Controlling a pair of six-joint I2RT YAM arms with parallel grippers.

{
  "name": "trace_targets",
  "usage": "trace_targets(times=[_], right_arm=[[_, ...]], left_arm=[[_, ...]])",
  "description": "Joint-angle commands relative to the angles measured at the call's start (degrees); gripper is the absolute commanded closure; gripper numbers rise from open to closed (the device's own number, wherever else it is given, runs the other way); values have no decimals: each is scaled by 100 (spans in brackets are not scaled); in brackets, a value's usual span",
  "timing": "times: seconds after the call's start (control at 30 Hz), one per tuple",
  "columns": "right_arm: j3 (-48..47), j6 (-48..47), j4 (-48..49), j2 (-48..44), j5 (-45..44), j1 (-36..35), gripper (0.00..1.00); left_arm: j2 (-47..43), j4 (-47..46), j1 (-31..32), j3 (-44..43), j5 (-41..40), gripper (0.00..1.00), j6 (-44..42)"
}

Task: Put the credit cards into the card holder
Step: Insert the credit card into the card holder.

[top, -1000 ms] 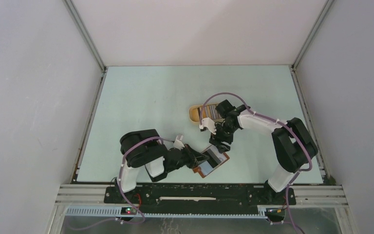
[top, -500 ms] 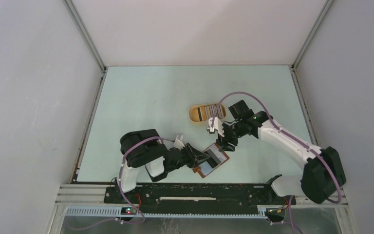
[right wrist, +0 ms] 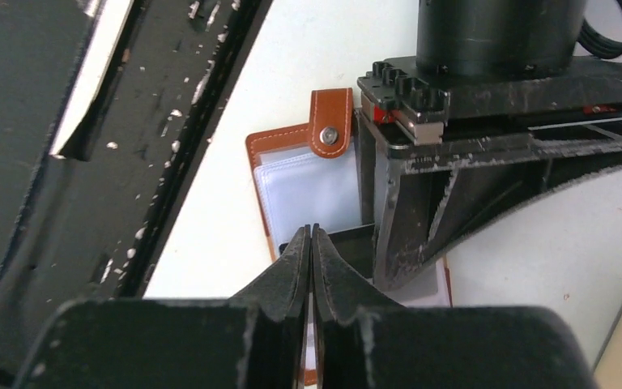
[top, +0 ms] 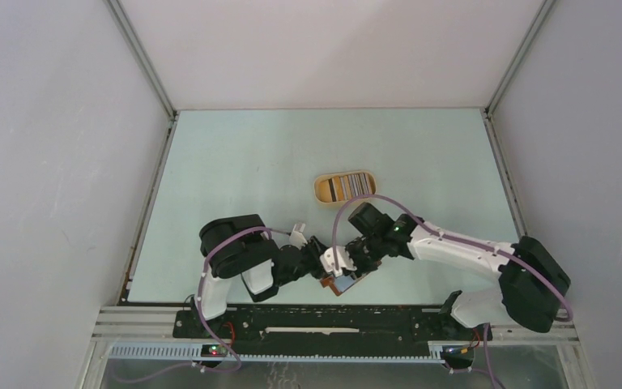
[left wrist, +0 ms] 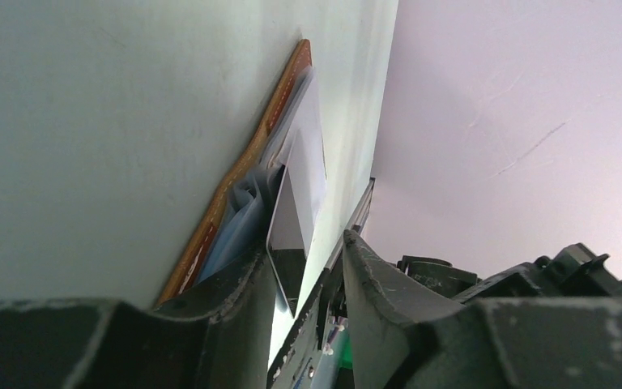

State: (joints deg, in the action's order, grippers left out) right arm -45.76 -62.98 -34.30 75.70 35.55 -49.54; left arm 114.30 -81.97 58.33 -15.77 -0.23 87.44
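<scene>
Reddish-brown leather edges the card holder (right wrist: 304, 190), which lies open on the pale green table (top: 251, 162) at the bottom centre of the overhead view. One dark card (left wrist: 290, 243) stands up out of its bluish-grey pockets (left wrist: 243, 219), leaning, and looks only partly seated. The left gripper (left wrist: 306, 259) has its jaws spread to either side of that card's lower corner, not clamping it. The right gripper (right wrist: 312, 243) has its fingers pressed together into a single point just above the pockets, right beside the dark card, with nothing showing between them. The other credit cards (top: 347, 186) sit edge-on as a striped row in the tan oval tray (top: 319, 190), above both grippers in the overhead view and well apart from the card holder. Several things could go wrong, in my judgement: with nothing gripping the card, it may tip over or slide out; a push from the closed tips may skid off its thin edge, bend it, or shove the unpinned card holder across the table; and the two grippers, crowded close together, may knock each other
</scene>
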Motion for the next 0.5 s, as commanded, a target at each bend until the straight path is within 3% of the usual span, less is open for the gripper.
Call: trace_targets(times=[0.0, 0.47], right_arm=[[0, 259, 762, 329, -814, -392, 91], [380, 48, 1469, 768, -1719, -1013, 91]], left_arm=[[63, 180, -41, -86, -21, 59, -236], [75, 173, -49, -93, -21, 58, -254]])
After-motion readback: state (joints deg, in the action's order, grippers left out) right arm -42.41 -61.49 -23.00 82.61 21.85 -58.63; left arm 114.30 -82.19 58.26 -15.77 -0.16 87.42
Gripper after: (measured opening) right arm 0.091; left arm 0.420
